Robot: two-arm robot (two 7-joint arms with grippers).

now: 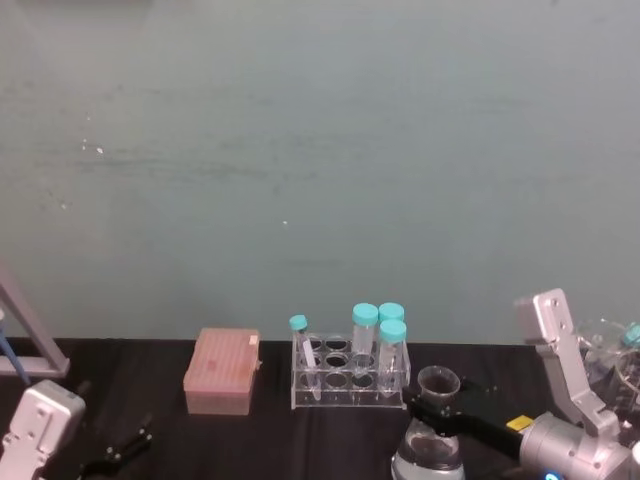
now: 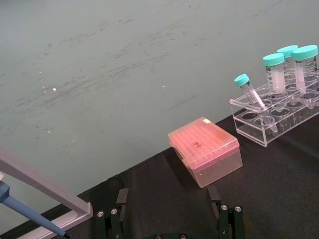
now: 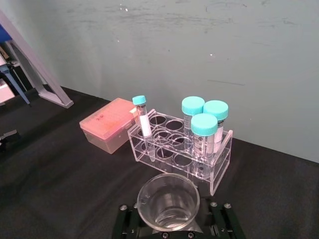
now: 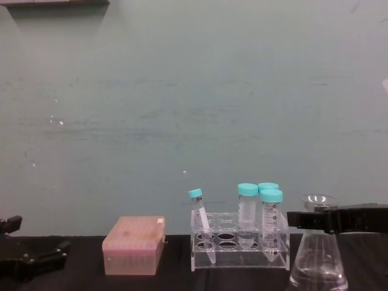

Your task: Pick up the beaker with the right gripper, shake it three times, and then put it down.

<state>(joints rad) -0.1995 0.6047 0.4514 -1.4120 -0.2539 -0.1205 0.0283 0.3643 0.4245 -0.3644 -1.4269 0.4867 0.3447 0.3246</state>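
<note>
1. Glass comes first in the right wrist view: the beaker (image 3: 168,200) sits with its mouth between the right gripper's (image 3: 169,219) two fingers. In the chest view the black fingers sit around the neck just under the flared rim, and the grip is opening on the beaker. Whether the base rests on the black table (image 4: 79,280) or hangs just above it, I cannot tell, since the bottom is cut off.
2. Slipping is the main risk. A smooth narrow neck held by flat fingers could slide or twist once shaking starts, especially with liquid swinging in the wide base.
3. Collision is the next risk. The tube rack (image 4: 239,247) with its teal-capped tubes (image 4: 271,219) stands just beside the beaker, so a sideways shake toward it could knock them over.
4. Spilling could follow from too hard a shake, as the mouth is open.
5. Setting down tilted could tip it.
6. Left gripper (image 2: 169,216) rests low at the table's left side, fingers spread, near the pink box (image 2: 205,150) and well apart from the work.
</note>
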